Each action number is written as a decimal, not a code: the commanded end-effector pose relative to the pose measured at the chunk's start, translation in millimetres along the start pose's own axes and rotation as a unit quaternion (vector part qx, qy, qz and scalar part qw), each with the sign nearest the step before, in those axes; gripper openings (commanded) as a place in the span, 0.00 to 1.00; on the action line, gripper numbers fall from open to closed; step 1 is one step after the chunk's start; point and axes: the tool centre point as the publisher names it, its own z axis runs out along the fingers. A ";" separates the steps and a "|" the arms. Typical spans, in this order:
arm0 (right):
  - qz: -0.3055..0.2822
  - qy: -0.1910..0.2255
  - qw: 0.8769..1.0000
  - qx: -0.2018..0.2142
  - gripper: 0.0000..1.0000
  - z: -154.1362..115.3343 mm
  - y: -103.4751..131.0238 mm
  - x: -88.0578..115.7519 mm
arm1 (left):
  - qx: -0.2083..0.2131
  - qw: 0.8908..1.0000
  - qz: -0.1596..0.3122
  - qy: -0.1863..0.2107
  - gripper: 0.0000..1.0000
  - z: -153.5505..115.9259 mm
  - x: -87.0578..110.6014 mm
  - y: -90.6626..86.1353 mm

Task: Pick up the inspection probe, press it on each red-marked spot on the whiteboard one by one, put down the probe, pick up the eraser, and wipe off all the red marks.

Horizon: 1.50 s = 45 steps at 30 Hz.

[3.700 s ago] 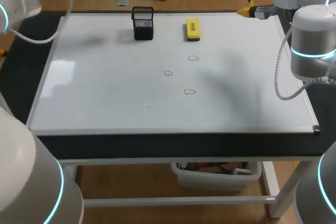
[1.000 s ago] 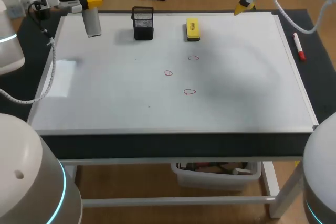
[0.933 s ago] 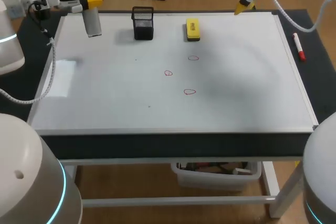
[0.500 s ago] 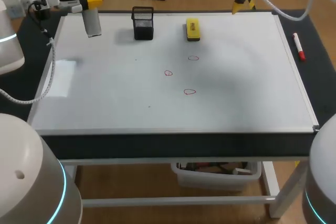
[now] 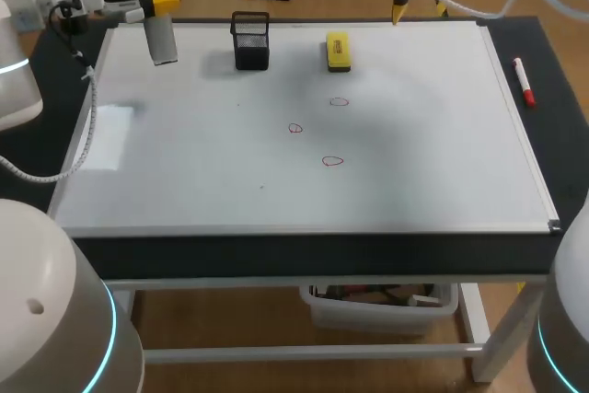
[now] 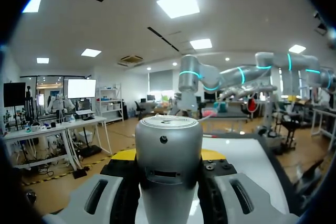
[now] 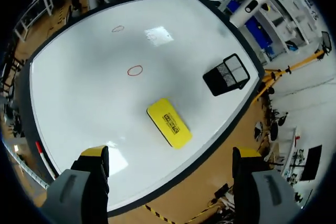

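whiteboard [image 5: 184, 181]: covers nearly the whole tabletop and carries everything below except the pen. The eraser at its far edge is the reference for all places.
red marks [image 5: 332, 161]: three small red rings on the eraser's near side. One is just in front of it, one is further toward me, and one sits between those two and slightly left. None is wiped yet, and nothing is near them.
marker pen [image 5: 525, 82]: well to the eraser's right and a little nearer, lying off the board on the dark table rim. It is probably where the rings' drawer left it.
eraser [image 5: 338, 51]: a yellow block lying flat, long side running near to far. No finger touches it.
mesh holder [image 5: 250, 41]: a black cup standing upright near the eraser's left side, level with it.
left gripper [image 5: 155, 8]: well left of the eraser, past the holder, over the board's far left corner. Its two fingers clamp the inspection probe [image 6: 168, 150] from both sides. The silver cylinder hangs roughly upright, which suits pressing its lower end down on a ring.
right gripper [image 7: 170, 153]: hangs above the board's far edge, just beyond the eraser and to its right, looking down on it. Its fingers [image 7: 89, 177] are spread wide with nothing between them. I judge it is moving in to grasp the eraser.
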 end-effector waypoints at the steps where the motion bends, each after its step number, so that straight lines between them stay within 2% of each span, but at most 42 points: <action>1: -0.061 0.198 0.978 0.003 1.00 15.8 -1.4 -10.1 | 0.002 1.000 0.001 0.000 0.00 0.1 0.0 0.3; 8: -0.120 0.240 0.963 0.031 1.00 37.1 3.4 -15.0 | 0.002 1.000 0.001 0.000 0.00 0.1 0.0 0.3; 13: -0.155 0.258 0.953 0.035 1.00 48.6 4.0 -13.8 | 0.002 1.000 0.001 0.000 0.00 0.1 0.0 0.3; 27: -0.145 0.259 0.954 0.036 1.00 48.9 3.6 -13.9 | 0.002 1.000 0.001 0.000 0.00 0.1 0.0 0.3; 29: -0.166 0.282 0.944 0.042 1.00 54.5 3.0 -16.2 | 0.002 1.000 0.001 0.000 0.00 0.1 0.0 0.3; 33: -0.193 0.288 0.937 0.051 1.00 61.9 8.2 -18.2 | 0.002 1.000 0.001 0.000 0.00 0.1 0.0 0.3; 37: -0.199 0.280 0.938 0.051 1.00 69.6 12.7 -16.8 | 0.002 1.000 0.001 0.000 0.00 0.1 0.0 0.3; 41: -0.182 0.265 0.946 0.035 1.00 76.6 14.0 -12.3 | 0.002 1.000 0.001 0.000 0.00 0.1 0.0 0.3; 45: -0.175 0.252 0.951 0.039 1.00 81.2 17.4 -7.9 | 0.002 1.000 0.001 0.000 0.00 0.1 0.0 0.3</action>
